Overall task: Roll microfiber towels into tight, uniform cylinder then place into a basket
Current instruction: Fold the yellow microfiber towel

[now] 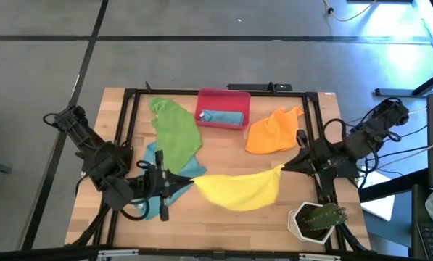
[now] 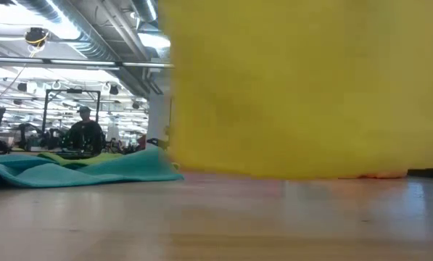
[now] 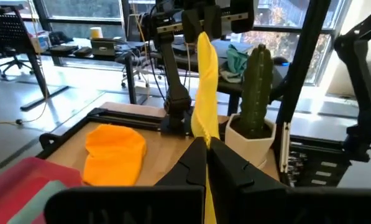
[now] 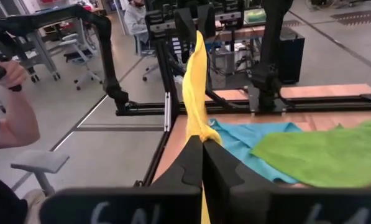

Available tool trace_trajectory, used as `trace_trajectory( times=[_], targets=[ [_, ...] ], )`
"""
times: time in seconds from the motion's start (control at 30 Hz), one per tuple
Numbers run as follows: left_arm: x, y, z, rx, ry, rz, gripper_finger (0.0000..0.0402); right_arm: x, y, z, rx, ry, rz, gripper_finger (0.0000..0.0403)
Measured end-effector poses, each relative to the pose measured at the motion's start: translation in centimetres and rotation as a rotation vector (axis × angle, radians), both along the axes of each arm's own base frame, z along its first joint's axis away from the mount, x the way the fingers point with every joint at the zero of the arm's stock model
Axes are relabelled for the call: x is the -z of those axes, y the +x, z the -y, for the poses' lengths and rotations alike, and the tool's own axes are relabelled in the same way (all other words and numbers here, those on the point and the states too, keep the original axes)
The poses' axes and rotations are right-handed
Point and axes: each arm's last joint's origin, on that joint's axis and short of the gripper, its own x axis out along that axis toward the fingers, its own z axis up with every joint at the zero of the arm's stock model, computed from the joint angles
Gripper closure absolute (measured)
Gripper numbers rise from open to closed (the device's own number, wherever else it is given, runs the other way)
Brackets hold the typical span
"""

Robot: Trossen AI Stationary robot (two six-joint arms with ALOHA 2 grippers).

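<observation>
The yellow towel (image 1: pixel 238 190) is soft, matt cloth, as are the green towel (image 1: pixel 176 130), the orange towel (image 1: pixel 273 131) and the teal towel (image 2: pixel 78 168) at lower left of the low view. The table (image 1: pixel 223 225) is pale wood with a smooth, slightly shiny finish. The basket (image 1: pixel 223 98) looks like smooth red-pink plastic. The pot (image 1: pixel 297 223) at lower right is glossy white.
</observation>
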Motion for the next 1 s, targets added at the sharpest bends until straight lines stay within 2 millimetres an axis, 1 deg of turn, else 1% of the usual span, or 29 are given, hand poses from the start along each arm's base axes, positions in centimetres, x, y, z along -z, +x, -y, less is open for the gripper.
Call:
trace_trajectory(
  times=[0.13,0.23,0.33,0.43,0.57,0.77,0.83,1.0],
  targets=[
    [0.5,0.2,-0.2,-0.015,0.017,-0.032,0.0402,0.6,0.4,-0.4,0.001,-0.028,-0.044,0.0402],
    [1.1,0.5,-0.9,-0.055,-0.001,-0.071,0.0402,1.8,0.7,-0.4,0.053,-0.054,-0.139,0.0402],
    [2.4,1.0,-2.0,-0.115,-0.027,-0.115,0.0402,3.2,1.0,-0.2,0.136,-0.077,-0.265,0.0402],
    [4.2,1.6,-3.1,-0.166,-0.038,-0.162,0.0402,4.7,1.2,-0.1,0.194,-0.094,-0.403,0.0402],
    [6.7,2.7,-5.0,-0.208,-0.042,-0.237,0.0402,6.4,1.5,0.2,0.317,-0.156,-0.532,0.0402],
    [9.8,4.0,-8.6,-0.308,-0.057,-0.327,0.0402,7.8,2.5,1.3,0.480,-0.277,-0.615,0.0402],
    [10.2,4.2,-9.7,-0.351,-0.051,-0.345,0.0402,8.1,3.0,2.0,0.538,-0.310,-0.632,0.0402],
    [10.4,4.7,-12.2,-0.441,-0.030,-0.377,0.0402,8.7,4.1,4.0,0.632,-0.402,-0.695,0.0402]
  ],
)
